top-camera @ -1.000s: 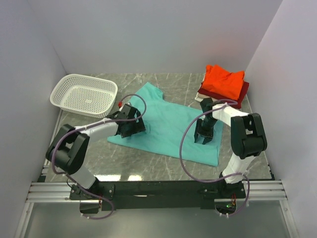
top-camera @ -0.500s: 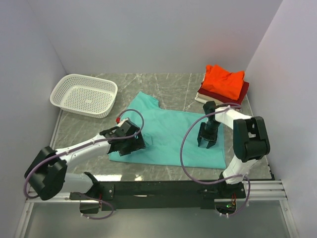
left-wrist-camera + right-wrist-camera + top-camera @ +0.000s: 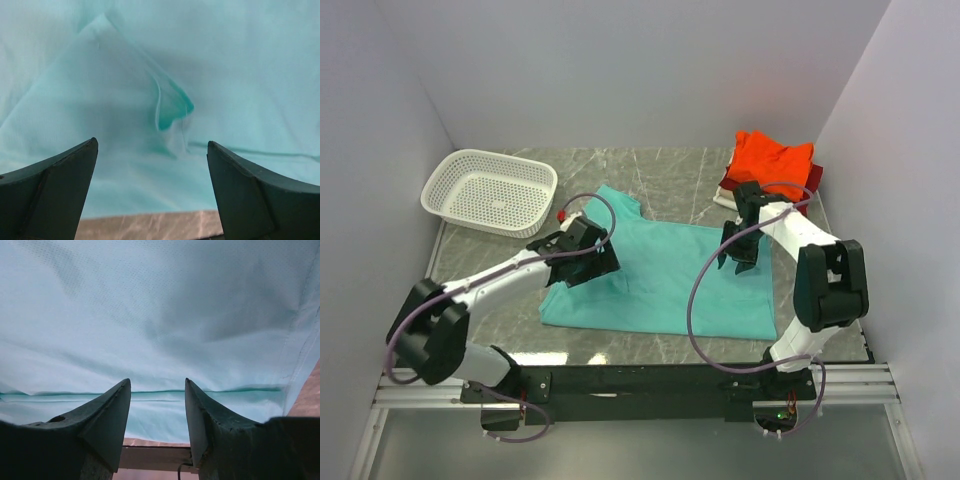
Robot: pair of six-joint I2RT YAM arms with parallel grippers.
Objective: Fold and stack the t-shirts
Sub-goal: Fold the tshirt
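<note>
As the teal t-shirt (image 3: 670,285) is laid flat for folding, the left claw (image 3: 588,262) (9 o'clock) is spread wide, the right claw (image 3: 741,258) (3 o'clock) half-spread, both empty.

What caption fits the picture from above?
Robot's left hand and right hand poised over a spread teal t-shirt, with a white basket and folded shirts nearby.

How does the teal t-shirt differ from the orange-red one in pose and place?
The teal t-shirt lies spread out; the orange-red t-shirt is folded. The teal one rests on the table; the orange-red one tops a pile at the far right. Both are plain cloth.
</note>
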